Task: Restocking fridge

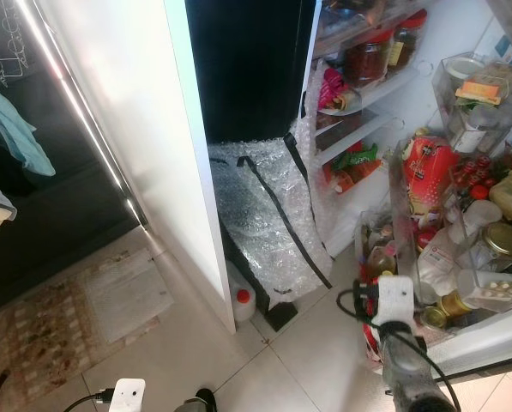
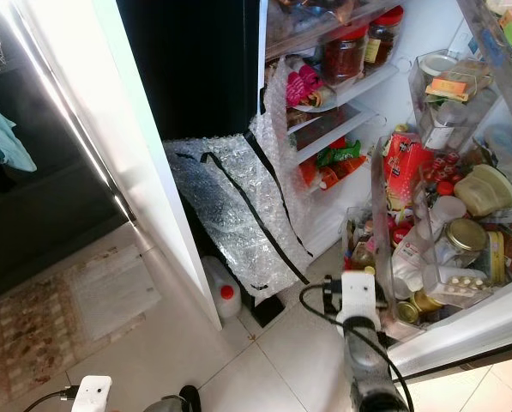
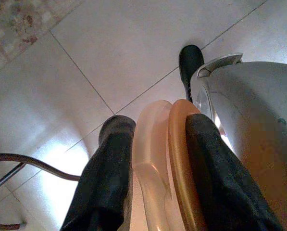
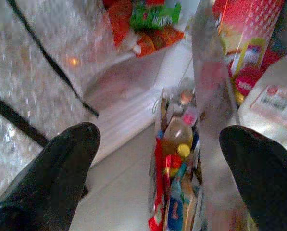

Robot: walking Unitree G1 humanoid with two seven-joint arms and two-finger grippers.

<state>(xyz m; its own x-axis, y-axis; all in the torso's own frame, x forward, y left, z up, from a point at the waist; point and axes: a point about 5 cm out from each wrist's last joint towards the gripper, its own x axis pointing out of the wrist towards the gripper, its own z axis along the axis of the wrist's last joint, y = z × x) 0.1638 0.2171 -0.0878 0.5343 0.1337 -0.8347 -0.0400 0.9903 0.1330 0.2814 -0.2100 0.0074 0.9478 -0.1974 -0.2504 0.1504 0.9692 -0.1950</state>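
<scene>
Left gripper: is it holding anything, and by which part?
Yes. The left gripper pinches a pale orange translucent plastic piece by its edge; what it is cannot be told.

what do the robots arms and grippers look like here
The right arm is a silver-grey tube ending in a white boxy wrist block, with a black cable looping alongside it. The left arm's white block also carries a black cable. Each gripper has two long, rounded black fingers: the right gripper with fingers of matte black, the left gripper likewise black.
</scene>
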